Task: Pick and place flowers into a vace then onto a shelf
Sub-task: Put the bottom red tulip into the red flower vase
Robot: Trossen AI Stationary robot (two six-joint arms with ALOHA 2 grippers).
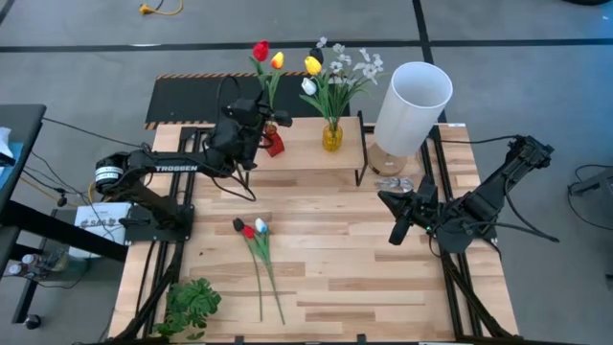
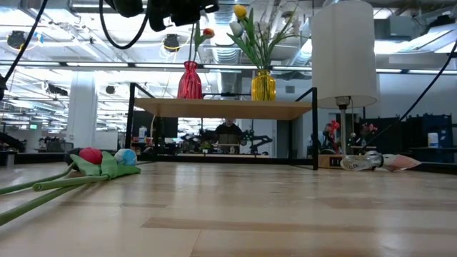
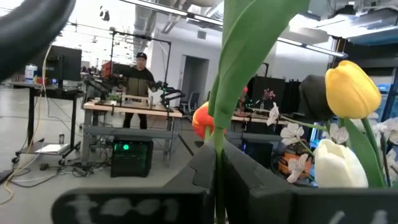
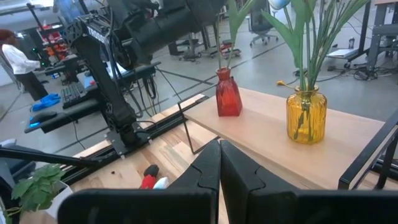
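A red vase (image 1: 274, 144) (image 2: 189, 81) and a yellow vase (image 1: 331, 137) (image 2: 263, 86) stand on the light-wood shelf (image 1: 306, 158) (image 2: 228, 108). The red vase holds a red and a yellow tulip (image 1: 266, 55). The yellow vase holds tulips and white blossoms (image 1: 335, 72). My left gripper (image 1: 268, 118) (image 3: 217, 171) hovers above the red vase, shut on a green stem. More tulips (image 1: 253, 230) (image 2: 100, 160) lie flat on the table. My right gripper (image 1: 386, 199) (image 4: 219, 165) is shut and holds nothing, near the lamp's base. My left gripper pinches the green stem (image 3: 217, 146) of a tulip between its two fingers (image 3: 199, 171), some way above the red vase's mouth. It comes level from the table's left side, fingers across the stem. The stem stands upright, its lower end down in the red vase (image 2: 189, 81).
A lamp with a tall white shade (image 1: 412, 103) (image 2: 344, 53) stands at the shelf's right end. A leafy green sprig (image 1: 190, 305) lies at the near left corner. A black panel with a striped edge (image 1: 192, 96) lies behind the shelf. A person (image 3: 138, 81) stands in the room beyond.
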